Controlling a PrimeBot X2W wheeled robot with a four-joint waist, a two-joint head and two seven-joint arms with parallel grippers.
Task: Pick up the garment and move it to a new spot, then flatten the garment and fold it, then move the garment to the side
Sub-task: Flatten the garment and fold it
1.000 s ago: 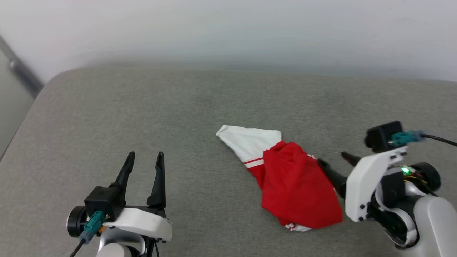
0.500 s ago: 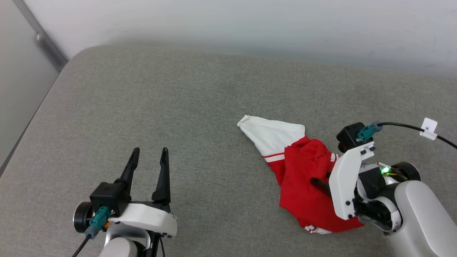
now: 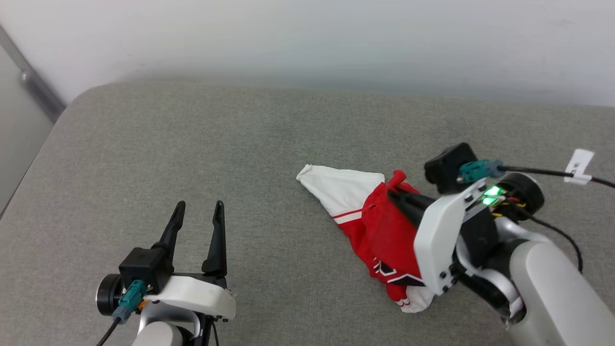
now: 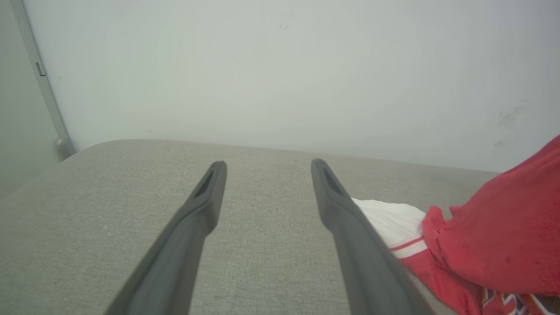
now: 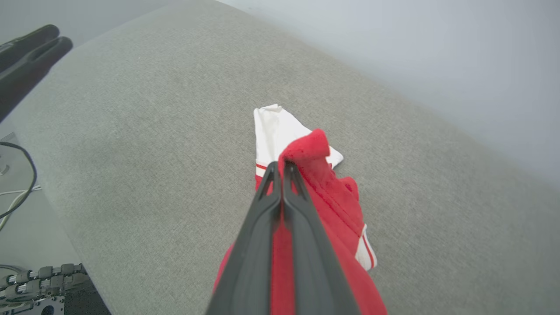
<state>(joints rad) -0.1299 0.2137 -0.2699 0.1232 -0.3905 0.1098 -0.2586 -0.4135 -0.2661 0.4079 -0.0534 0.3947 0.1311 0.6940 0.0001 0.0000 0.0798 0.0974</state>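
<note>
The garment (image 3: 379,230) is a crumpled red shirt with a white sleeve (image 3: 341,190) stretched out to its left, lying right of centre on the grey cushion (image 3: 192,144). My right gripper (image 3: 395,192) is shut on a bunched fold of red cloth at the heap's top, lifted a little; the right wrist view shows the garment (image 5: 323,188) pinched between the closed fingers of that gripper (image 5: 280,165). My left gripper (image 3: 198,207) stands open at the lower left, empty, well clear of the shirt. In the left wrist view the garment (image 4: 503,236) lies to the right of that gripper (image 4: 267,165).
A pale wall (image 3: 307,43) rises behind the cushion's far edge. The cushion's rounded left corner (image 3: 77,103) drops off toward a metal strip (image 3: 33,86). Cables and a metal part (image 5: 26,280) lie beyond the cushion's near edge in the right wrist view.
My right gripper has closed on the red cloth and raised a fold of it, after standing open beside the heap. The head camera shifted. The left arm has stayed put.
</note>
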